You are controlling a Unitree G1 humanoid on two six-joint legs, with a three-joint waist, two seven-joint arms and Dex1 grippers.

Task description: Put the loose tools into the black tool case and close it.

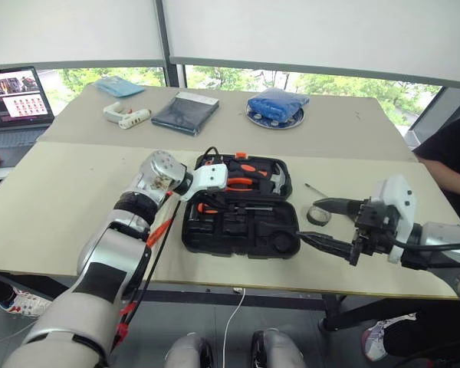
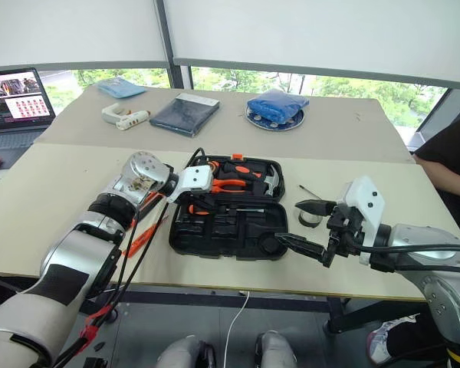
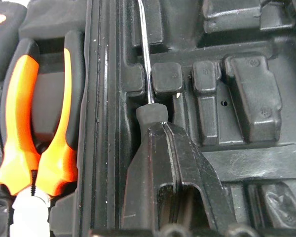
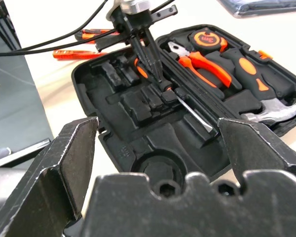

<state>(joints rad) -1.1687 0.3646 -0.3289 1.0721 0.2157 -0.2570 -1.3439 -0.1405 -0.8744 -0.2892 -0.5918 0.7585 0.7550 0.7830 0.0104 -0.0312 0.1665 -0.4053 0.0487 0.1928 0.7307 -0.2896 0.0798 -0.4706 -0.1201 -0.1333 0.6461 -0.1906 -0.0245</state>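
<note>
The black tool case lies open in the middle of the near table. Pliers, a hammer and a tape measure sit in its far half. My left gripper reaches down into the near half and is shut on a screwdriver, whose shaft lies along a recess. My right gripper hovers open at the case's right end. A small black tape roll and a thin tool lie on the table there. Two more orange tools lie on the table beyond the case's left side.
On the far table sit a dark flat pouch, a blue cloth on a plate and a white object. A laptop stands at the far left. A person is at the right edge.
</note>
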